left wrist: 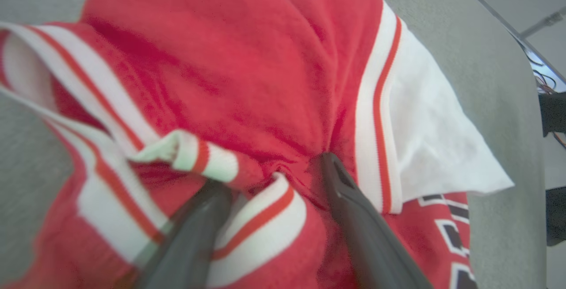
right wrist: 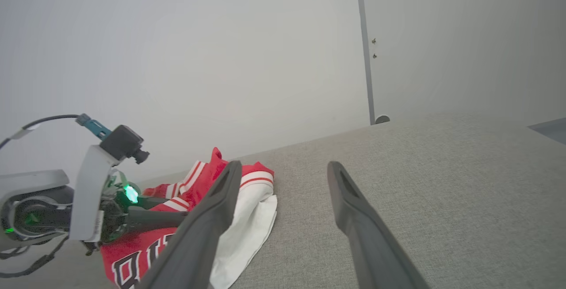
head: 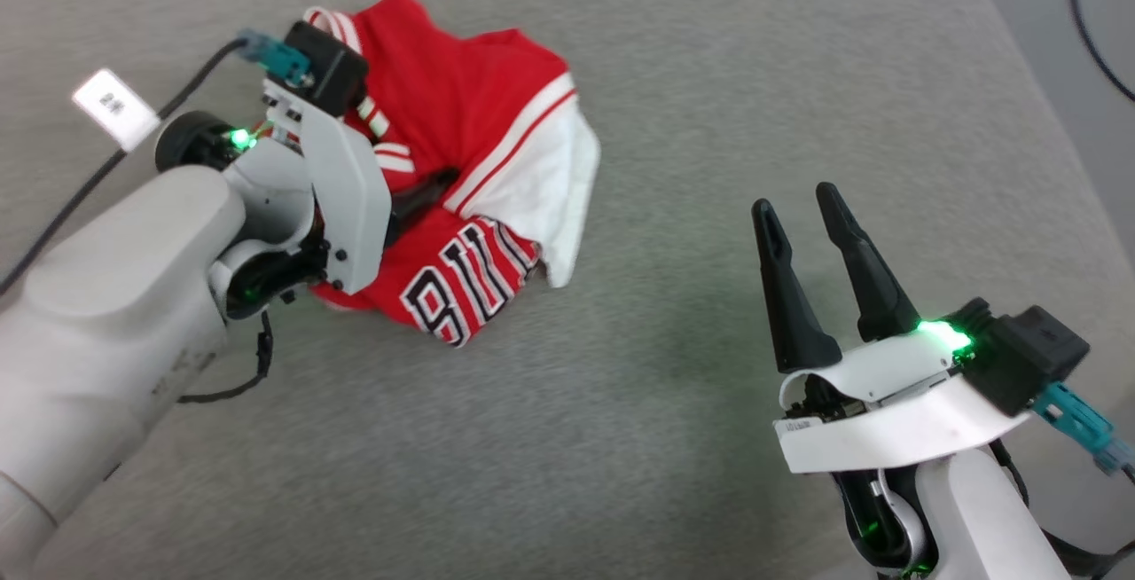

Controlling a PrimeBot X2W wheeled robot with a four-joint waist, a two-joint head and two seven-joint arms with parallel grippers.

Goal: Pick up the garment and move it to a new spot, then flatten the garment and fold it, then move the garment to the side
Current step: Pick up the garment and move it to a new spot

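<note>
Finds the red jersey (head: 461, 110) crumpled in a heap on the gray fabric-covered bench (head: 665, 74), toward the left of the head view. Reads black, white-outlined lettering (head: 461, 283) on the near fold, only partly showing. Notes a white sleeve (head: 554, 181) spilling out on the heap's right side, edged by a white-and-red band.

Places the left tool (left wrist: 272, 174) right on top of the heap, pointing down into it, with both dark fingers (left wrist: 353, 218) spread wide apart and pressed into the cloth. Sees, in the left wrist view, a fold of striped collar trim (left wrist: 199, 156) bunched against one finger and another striped band lying between the two, with no cloth pinched.

Puts the right tool (head: 796, 200) well apart from the jersey, over bare bench on the right, fingers parted and empty, tips pointing up the head view. Catches, from the right wrist view, the jersey low at the left beyond one of that tool's fingers, with the left arm's wrist over it and a green light (right wrist: 131, 194) glowing there.

Marks a dark cable (head: 62, 214) with a white tag (head: 113, 108) trailing from the left wrist above the bench.
</note>
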